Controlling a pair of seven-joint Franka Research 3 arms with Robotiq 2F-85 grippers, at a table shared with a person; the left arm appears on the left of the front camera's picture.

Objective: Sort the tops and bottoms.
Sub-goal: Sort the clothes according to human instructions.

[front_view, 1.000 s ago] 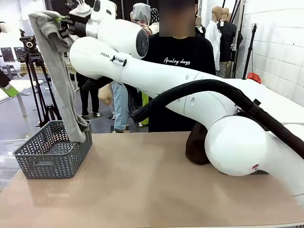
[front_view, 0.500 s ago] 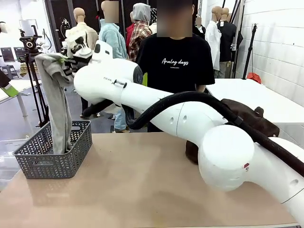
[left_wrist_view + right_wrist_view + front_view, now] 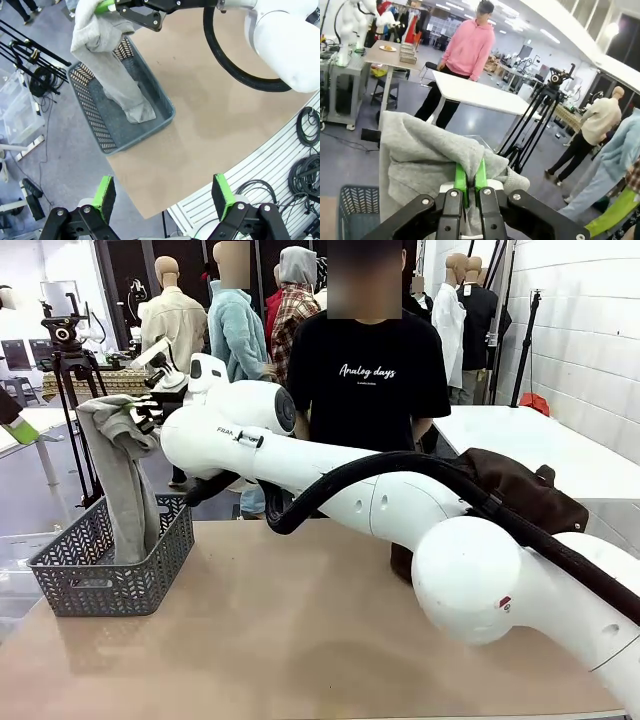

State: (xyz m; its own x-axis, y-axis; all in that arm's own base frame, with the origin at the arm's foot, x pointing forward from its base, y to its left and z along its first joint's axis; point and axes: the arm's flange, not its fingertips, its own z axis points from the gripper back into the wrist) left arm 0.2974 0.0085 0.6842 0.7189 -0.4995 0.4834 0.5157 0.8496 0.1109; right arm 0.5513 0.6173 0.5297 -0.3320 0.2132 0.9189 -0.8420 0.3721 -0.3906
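At far left, above the basket [image 3: 105,575]: right hand [image 3: 148,412], reached across from the right, clamped shut on a bunch of the grey T-shirt [image 3: 125,480]. Seen along the right hand's own fingers [image 3: 469,180]: green pads pressed together with grey knit pinched between them, folds of the T-shirt [image 3: 420,165] bulging to either side. T-shirt hanging from the grip in a long drape, lower end down inside the basket. From the left wrist: T-shirt [image 3: 107,60] trailing from the right hand [image 3: 107,6] into the basket [image 3: 150,125], hem resting on the basket floor near one corner.

Basket: grey mesh, at the left far corner of the surface [image 3: 300,640], one side close to the surface's left edge.

Left hand [image 3: 164,192]: raised high above the near left of the surface, fingers [image 3: 104,192] spread wide apart, nothing between the green pads, tan surface [image 3: 200,125] and basket below.

At right, behind the large white elbow of the right arm [image 3: 470,580]: dark brown garment [image 3: 520,490] heaped on the surface's far right side, partly hidden by the arm, well apart from the basket.

At the far side, middle: person [image 3: 375,370] in a black shirt with white lettering, standing at the surface's far edge.
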